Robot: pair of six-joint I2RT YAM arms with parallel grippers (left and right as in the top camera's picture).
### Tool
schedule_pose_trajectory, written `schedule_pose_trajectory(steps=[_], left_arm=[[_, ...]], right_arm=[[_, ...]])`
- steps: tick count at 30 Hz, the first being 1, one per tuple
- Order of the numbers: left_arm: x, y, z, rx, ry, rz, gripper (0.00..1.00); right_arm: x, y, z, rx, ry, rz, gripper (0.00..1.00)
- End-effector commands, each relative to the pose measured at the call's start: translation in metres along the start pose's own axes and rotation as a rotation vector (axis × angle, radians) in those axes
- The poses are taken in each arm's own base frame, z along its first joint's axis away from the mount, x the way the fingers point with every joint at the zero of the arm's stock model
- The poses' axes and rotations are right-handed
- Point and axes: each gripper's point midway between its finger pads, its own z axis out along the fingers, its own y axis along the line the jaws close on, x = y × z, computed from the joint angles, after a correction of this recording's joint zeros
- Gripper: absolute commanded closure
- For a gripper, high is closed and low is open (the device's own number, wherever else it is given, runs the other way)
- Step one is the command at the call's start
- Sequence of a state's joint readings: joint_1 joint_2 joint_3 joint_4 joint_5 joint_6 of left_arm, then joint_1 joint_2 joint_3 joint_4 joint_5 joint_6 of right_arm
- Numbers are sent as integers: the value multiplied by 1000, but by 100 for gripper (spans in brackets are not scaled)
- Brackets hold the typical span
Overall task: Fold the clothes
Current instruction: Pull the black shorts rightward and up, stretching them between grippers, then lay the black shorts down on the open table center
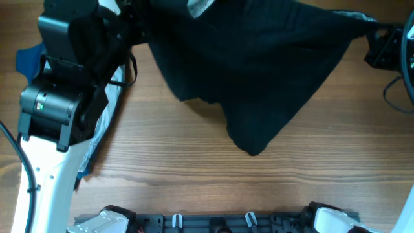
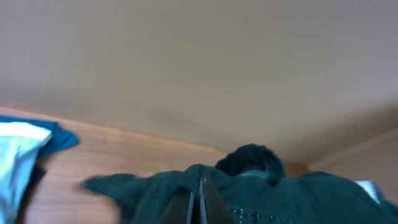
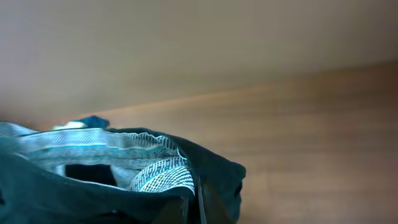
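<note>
Black shorts hang, seemingly pinched by both end effectors.

From my station the feed shows a wooden table — warm brown, its grain running side to side — with a black rail carrying pale clips along its near edge, and a plain beige wall beyond the far side.

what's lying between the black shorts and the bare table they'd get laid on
Nothing visible. The black shorts hang over bare wooden table; the pale blue garment lies off to one side, not under them.
</note>
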State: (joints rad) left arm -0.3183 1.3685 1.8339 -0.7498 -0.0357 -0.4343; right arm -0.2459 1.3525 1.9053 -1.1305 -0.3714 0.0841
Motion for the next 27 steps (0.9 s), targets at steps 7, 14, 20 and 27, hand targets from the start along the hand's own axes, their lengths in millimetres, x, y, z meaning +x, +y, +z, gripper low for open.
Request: schedule_pose_trajectory(steps=[7, 14, 20, 27], left_arm=[[5, 14, 23, -70, 17, 39, 96], [7, 14, 67, -62, 3, 36, 96], [-37, -10, 101, 48, -214, 20, 96], [-48, -16, 129, 95, -304, 14, 96]], right_arm=[[8, -23, 65, -19, 116, -21, 96], [-20, -21, 79, -37, 8, -82, 96], [-86, -3, 82, -74, -259, -202, 96], [-128, 10, 85, -129, -441, -343, 96]])
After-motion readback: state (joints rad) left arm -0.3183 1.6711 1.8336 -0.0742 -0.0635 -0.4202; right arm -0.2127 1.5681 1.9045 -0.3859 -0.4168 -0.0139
